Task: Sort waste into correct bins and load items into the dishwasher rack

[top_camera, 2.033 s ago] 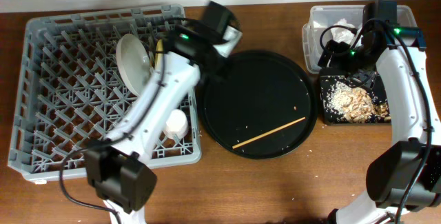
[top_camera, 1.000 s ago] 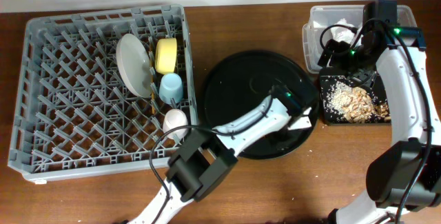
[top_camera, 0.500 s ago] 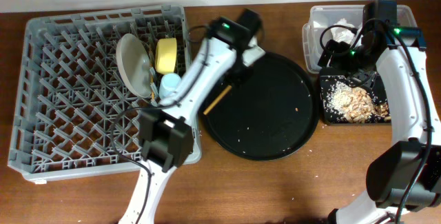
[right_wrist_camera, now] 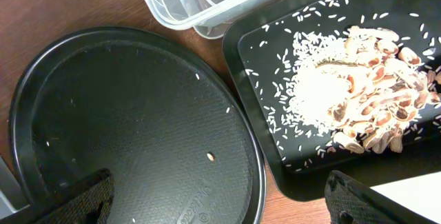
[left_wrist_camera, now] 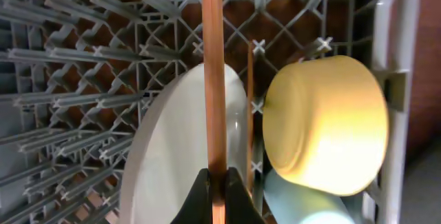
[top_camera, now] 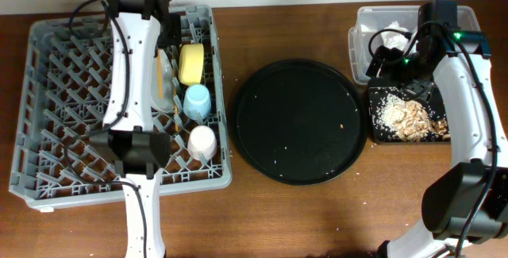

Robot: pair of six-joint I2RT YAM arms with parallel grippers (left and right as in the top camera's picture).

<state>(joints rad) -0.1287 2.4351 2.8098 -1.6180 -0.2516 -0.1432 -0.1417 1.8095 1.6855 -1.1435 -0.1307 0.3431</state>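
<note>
Right now my left gripper (left_wrist_camera: 216, 177) is pinched tight on a brown chopstick (left_wrist_camera: 213, 72), which runs straight out from my fingertips over the dishwasher rack (left_wrist_camera: 62, 79). Below it the white plate (left_wrist_camera: 172, 162) stands on edge among the pegs. The yellow bowl (left_wrist_camera: 324, 131) is just beside it toward the rack's wall, and the light-blue cup (left_wrist_camera: 303, 207) is next to the bowl. A second thin brown stick (left_wrist_camera: 249, 100) stands between plate and bowl. From overhead, the small pale cup (top_camera: 202, 140) sits in the same row, past the blue one.

My right gripper (right_wrist_camera: 219, 182) hangs with its jaws spread wide and nothing between them. It is above the edge of the round black tray (right_wrist_camera: 103, 100), near the shallow black tray (right_wrist_camera: 255, 65) strewn with food scraps (right_wrist_camera: 344, 93) and near the clear tub (right_wrist_camera: 193, 3). Overhead, white napkins (top_camera: 389, 29) lie in that tub.
</note>
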